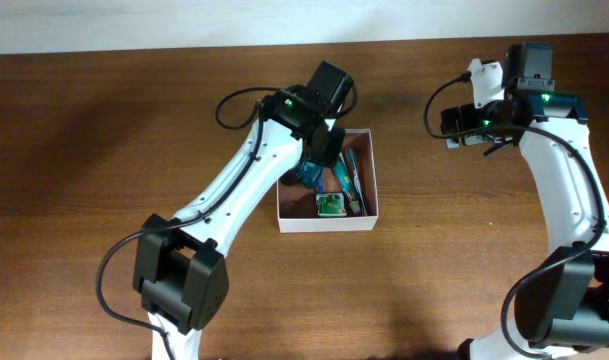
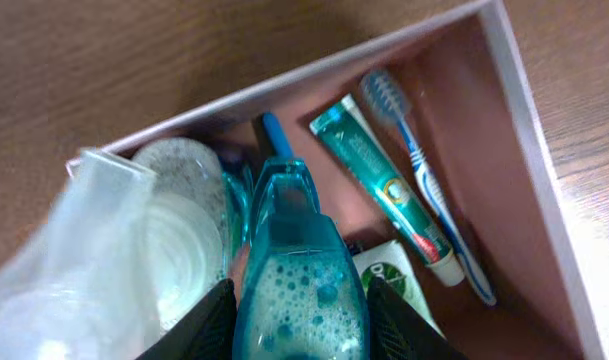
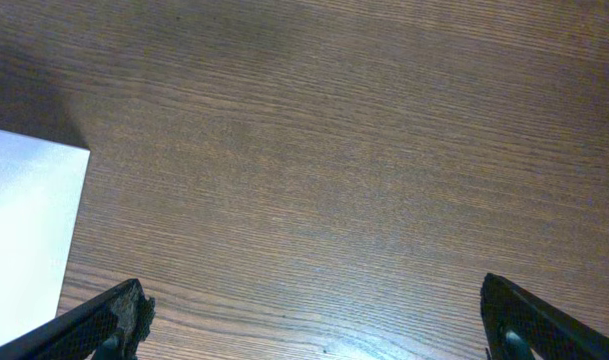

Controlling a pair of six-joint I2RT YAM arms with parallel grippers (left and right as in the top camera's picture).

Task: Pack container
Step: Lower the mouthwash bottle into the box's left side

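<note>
The container (image 1: 364, 222) is a square white-walled box with a reddish-brown floor (image 2: 489, 150) at the table's middle. My left gripper (image 2: 299, 325) is shut on a blue-green bottle of bubbly liquid (image 2: 299, 280) and holds it over the box's left half (image 1: 312, 172). Inside lie a green toothpaste tube (image 2: 384, 185), a blue toothbrush (image 2: 429, 185), a green-and-white soap packet (image 2: 394, 272) and a clear round jar in plastic wrap (image 2: 174, 240). My right gripper (image 3: 309, 320) is open and empty over bare table, at the back right (image 1: 464, 125).
The wooden table (image 1: 104, 150) surrounds the box. A white corner of something (image 3: 24, 230) shows at the left of the right wrist view. My left arm (image 1: 244, 190) reaches diagonally over the table's front left to the box.
</note>
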